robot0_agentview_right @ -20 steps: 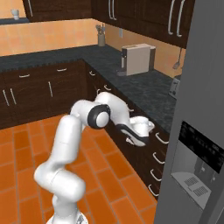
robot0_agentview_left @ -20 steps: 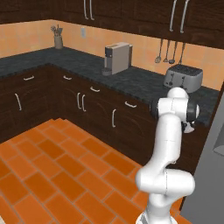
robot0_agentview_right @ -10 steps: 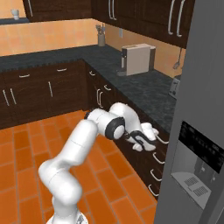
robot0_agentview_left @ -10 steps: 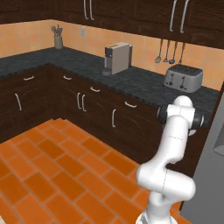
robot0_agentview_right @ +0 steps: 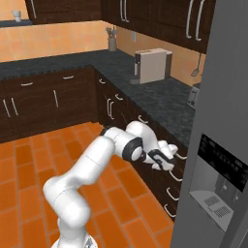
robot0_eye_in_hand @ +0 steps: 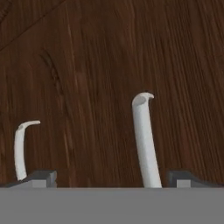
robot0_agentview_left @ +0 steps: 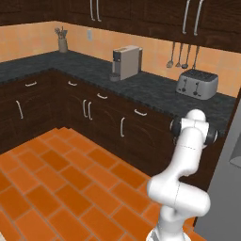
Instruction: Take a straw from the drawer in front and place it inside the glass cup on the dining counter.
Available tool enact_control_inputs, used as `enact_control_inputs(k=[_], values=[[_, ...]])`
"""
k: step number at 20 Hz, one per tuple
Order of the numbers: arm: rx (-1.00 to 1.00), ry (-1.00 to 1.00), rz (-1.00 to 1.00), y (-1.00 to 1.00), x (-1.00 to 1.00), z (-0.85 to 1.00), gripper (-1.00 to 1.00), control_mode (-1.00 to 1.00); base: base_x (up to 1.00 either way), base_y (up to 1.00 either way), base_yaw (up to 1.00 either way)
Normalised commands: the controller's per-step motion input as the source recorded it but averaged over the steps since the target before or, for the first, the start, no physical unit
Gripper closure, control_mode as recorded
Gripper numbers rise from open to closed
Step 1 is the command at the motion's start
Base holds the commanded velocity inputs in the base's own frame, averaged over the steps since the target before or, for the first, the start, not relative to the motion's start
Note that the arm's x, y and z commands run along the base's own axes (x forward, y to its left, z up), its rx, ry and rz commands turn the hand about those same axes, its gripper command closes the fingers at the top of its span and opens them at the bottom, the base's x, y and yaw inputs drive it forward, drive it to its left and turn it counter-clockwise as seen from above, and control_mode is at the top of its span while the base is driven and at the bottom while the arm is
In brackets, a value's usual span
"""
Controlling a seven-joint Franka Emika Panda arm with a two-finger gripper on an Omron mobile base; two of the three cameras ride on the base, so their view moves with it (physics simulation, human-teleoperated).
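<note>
My gripper [robot0_agentview_right: 168, 162] reaches low to the right, up against a stack of dark-brown drawer fronts [robot0_agentview_right: 175, 186] beside the fridge. In the hand view, the drawer front [robot0_eye_in_hand: 109, 61] is close ahead. One curved silver handle [robot0_eye_in_hand: 144, 140] lies between my fingertips, nearer the right one. A second silver handle [robot0_eye_in_hand: 21, 148] sits at the far left. The gripper [robot0_eye_in_hand: 111, 177] is open, with both dark fingertips [robot0_eye_in_hand: 41, 176] wide apart and nothing held. The drawer is shut. The straw, the glass cup and the dining counter are out of view.
A tall grey fridge [robot0_agentview_right: 220, 145] with a dispenser stands right of the drawers. The black speckled worktop [robot0_agentview_left: 141, 87] carries a coffee machine [robot0_agentview_left: 126, 62] and a toaster [robot0_agentview_left: 196, 84]. Orange floor tiles [robot0_agentview_left: 56, 188] lie open to the left.
The arm has stretched forward and down to the right, bringing the hand closer to the drawer fronts by the fridge. The jaws stayed open.
</note>
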Motion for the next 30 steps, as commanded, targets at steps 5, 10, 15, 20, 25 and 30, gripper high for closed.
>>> enact_control_inputs(k=[5, 10, 15, 20, 25, 30], values=[[-0.10, 0.00, -0.11, -0.01, 0.71, -0.09, -1.00, -1.00, 0.00, 0.00, 0.00], [-0.08, 0.00, -0.11, -0.17, 0.68, -0.02, -1.00, -1.00, 0.00, 0.00, 0.00], [-0.06, -0.04, -0.07, -0.27, 0.42, 0.00, -1.00, -1.00, 0.00, 0.00, 0.00], [0.00, -0.16, 0.00, -0.23, -0.04, 0.38, -1.00, -1.00, 0.00, 0.00, 0.00], [0.00, -0.16, 0.00, -0.16, -0.23, 0.64, -1.00, -1.00, 0.00, 0.00, 0.00], [0.00, -0.01, 0.00, -0.21, 0.06, 0.13, -1.00, -1.00, 0.00, 0.00, 0.00]])
